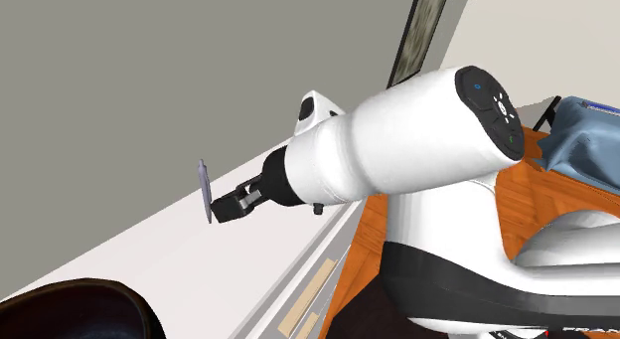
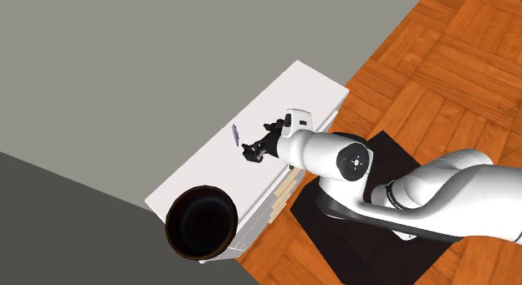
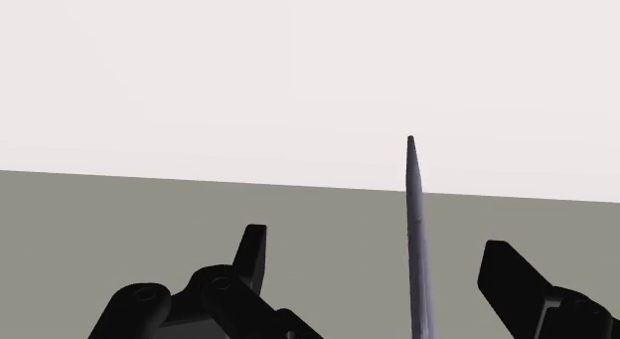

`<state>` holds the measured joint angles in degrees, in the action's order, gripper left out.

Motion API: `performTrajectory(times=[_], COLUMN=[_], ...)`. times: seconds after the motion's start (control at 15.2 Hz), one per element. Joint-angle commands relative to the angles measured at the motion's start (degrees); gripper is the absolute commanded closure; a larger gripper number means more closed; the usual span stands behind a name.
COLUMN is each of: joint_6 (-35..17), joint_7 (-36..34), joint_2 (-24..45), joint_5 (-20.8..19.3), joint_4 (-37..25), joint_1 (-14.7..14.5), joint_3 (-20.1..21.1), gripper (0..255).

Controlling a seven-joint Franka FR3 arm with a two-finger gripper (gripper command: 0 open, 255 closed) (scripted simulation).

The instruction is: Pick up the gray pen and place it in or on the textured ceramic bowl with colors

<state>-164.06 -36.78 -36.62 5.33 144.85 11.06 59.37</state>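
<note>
The thin grey pen (image 3: 416, 238) stands between my gripper's (image 3: 383, 259) two fingers, closer to one finger (image 3: 509, 272) and touching neither. The gripper is open. In the shoulder view the pen (image 1: 205, 190) sits just past the fingertips of the gripper (image 1: 219, 205), over the white tabletop (image 1: 149, 248). From the second exterior view the pen (image 2: 235, 134) is near the wall side of the top, with the gripper (image 2: 249, 150) beside it. The bowl (image 2: 201, 222), dark and round, stands at the table's near end, also at the shoulder view's lower left as a dark bowl (image 1: 79, 309).
The white top belongs to a cabinet with drawer fronts (image 2: 280, 191) against a grey wall (image 2: 125, 66). A black mat (image 2: 360, 216) under the stand lies on wood floor (image 2: 452, 66). A blue cloth-like object (image 1: 586, 138) is at the shoulder view's right.
</note>
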Motion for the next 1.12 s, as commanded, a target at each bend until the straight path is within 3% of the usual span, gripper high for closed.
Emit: performTrajectory(times=[0.0, 0.59, 1.06], joint_6=[-4.0, -9.4, -9.4], joint_7=[-3.9, -6.0, -6.0], joint_2=[-0.1, 1.9, 1.9], joint_5=[-2.0, -3.9, -3.9], joint_4=[-2.3, -5.8, -5.8], joint_1=[7.1, 20.5, 20.5], joint_3=[8.0, 19.3, 19.3], gripper=[0, 0, 0])
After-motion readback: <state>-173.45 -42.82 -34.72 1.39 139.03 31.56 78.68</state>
